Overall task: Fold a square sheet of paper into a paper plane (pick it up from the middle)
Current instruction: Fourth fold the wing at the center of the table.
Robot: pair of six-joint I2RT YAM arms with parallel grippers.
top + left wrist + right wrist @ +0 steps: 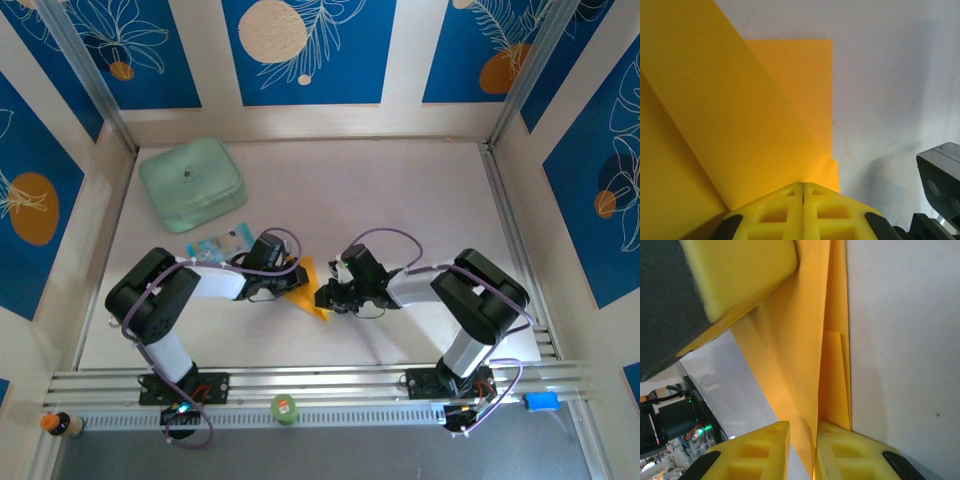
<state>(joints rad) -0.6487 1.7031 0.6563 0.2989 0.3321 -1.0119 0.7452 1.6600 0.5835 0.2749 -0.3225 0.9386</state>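
The orange-yellow sheet of paper (308,283) sits folded at the table's near middle, between the two arms. My left gripper (290,292) holds it from the left. In the left wrist view its yellow jaws (803,186) are pressed together on the paper's (740,125) edge, where a diagonal flap overlaps a flat layer. My right gripper (325,297) meets it from the right. In the right wrist view the jaws (802,427) stand slightly apart. The folded paper (790,355) runs through the gap against the right finger (840,450), with table showing beside the left one.
A mint-green rounded box (192,184) lies at the back left, and a blue-and-white packet (218,243) lies just behind the left arm. A green-capped item (285,408) rests on the near rail. Patterned walls enclose the table on three sides.
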